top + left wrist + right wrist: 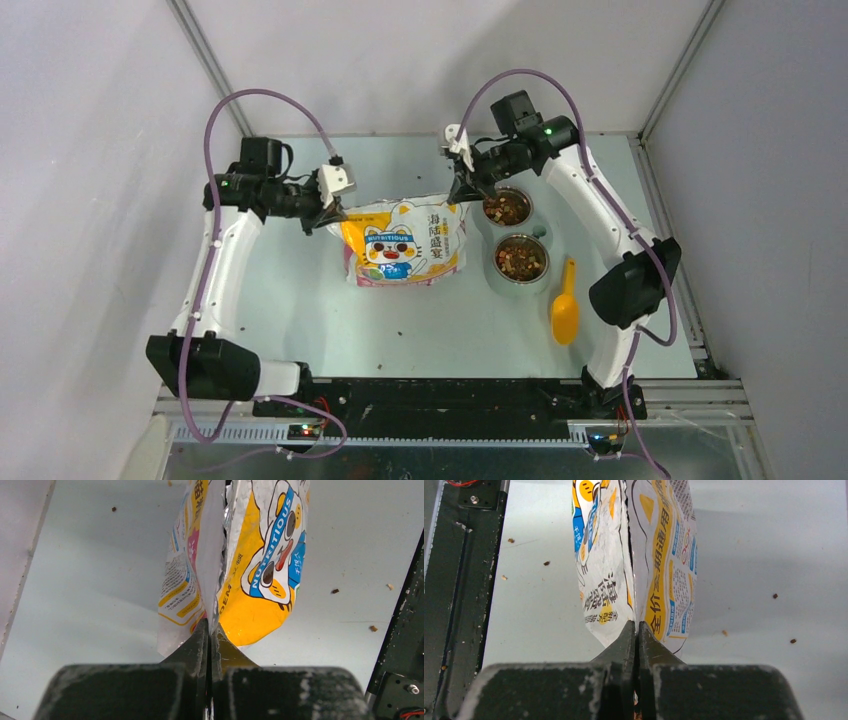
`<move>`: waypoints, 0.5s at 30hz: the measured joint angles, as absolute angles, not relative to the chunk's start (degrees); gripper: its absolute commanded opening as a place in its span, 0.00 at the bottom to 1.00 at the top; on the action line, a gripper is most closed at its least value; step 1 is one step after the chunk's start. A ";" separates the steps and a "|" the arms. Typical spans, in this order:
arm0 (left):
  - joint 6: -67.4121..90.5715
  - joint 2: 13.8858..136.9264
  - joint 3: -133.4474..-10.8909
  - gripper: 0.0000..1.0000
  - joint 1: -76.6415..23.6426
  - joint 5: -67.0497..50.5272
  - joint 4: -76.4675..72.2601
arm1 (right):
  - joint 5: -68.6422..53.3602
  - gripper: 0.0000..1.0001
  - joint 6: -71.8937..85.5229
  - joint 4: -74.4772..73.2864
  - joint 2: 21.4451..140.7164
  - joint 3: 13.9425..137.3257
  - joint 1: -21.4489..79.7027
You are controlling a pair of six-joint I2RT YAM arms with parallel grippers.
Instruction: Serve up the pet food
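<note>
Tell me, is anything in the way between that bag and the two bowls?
Nothing visible. The bag, pinched by the left gripper and right gripper, sits beside the bowls, which already hold pet food. The scoop lies off to the side.

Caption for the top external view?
The bag pinched between left gripper and right gripper; two bowls of pet food and a scoop to its right.
</note>
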State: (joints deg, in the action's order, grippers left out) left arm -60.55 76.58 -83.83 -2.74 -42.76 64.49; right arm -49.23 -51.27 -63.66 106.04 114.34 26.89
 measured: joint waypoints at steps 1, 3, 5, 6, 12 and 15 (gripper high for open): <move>-60.47 76.62 -83.83 0.00 -2.20 -43.38 64.40 | -49.74 0.00 -51.35 -63.90 106.32 114.74 26.74; -60.58 76.60 -83.79 0.00 -1.50 -44.38 64.31 | -50.43 0.00 -51.46 -64.07 106.54 114.93 26.50; -60.62 76.40 -83.44 0.00 -1.48 -44.73 64.03 | -50.41 0.03 -51.46 -64.23 106.54 114.93 26.50; -60.64 76.27 -83.24 0.00 -1.54 -44.75 63.86 | -50.37 0.07 -51.46 -64.23 106.54 114.93 26.50; -61.67 76.01 -83.22 0.38 -3.70 -42.41 63.05 | -47.00 0.37 -52.01 -62.33 105.12 113.03 27.07; -61.95 75.66 -83.22 0.38 -4.69 -41.19 61.54 | -45.63 0.36 -51.94 -60.20 104.20 111.22 27.77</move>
State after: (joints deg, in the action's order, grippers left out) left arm -61.95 75.66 -83.22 -4.69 -41.19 61.54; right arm -45.63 -51.94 -60.20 104.20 111.22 27.77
